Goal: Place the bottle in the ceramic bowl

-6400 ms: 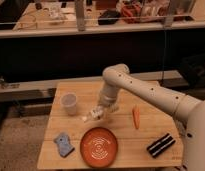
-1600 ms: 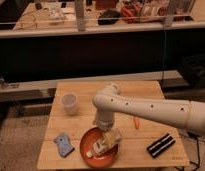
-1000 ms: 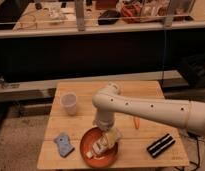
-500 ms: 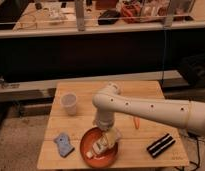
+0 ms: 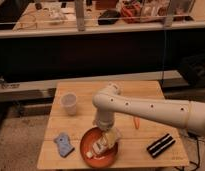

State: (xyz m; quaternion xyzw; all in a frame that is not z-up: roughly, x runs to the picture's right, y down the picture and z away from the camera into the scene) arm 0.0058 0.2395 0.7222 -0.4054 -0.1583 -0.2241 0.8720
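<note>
Camera view: I am looking down across a wooden table (image 5: 146, 92) from its near side, with a dark counter running along the far wall.
Arm: the white arm (image 5: 146, 106) is reaching in from the right, bending near the table's middle and dropping down toward the near edge, so the wrist is coming at the bowl from above.
Gripper: the gripper (image 5: 111, 134) is hanging low over the right part of the bowl, right at the bottle's upper end; whether it is gripping or letting go I cannot tell.
Bottle: the bottle (image 5: 99, 147) is lying tilted inside the bowl, its lower end pointing near-left, its upper end running up under the gripper. It seems to be resting on the bowl's floor, though I cannot be sure of contact.
Bowl: the orange-red bowl (image 5: 85, 141) is sitting at the near edge, left of centre, low and wide enough to take the bottle on its side.
Cup: the white cup (image 5: 69, 102) is standing upright, far-left of the bowl and well apart from it.
Others: a blue item (image 5: 63, 144) is lying just left of the bowl, an orange piece (image 5: 136, 121) to its far right, a black pack (image 5: 161, 145) at the near right.
Stage: by my reading the placing is all but finishing.
Next: releasing if needed, then lifting straight up.
Risk: a sideways pull-out could be dragging the bottle over the rim.
</note>
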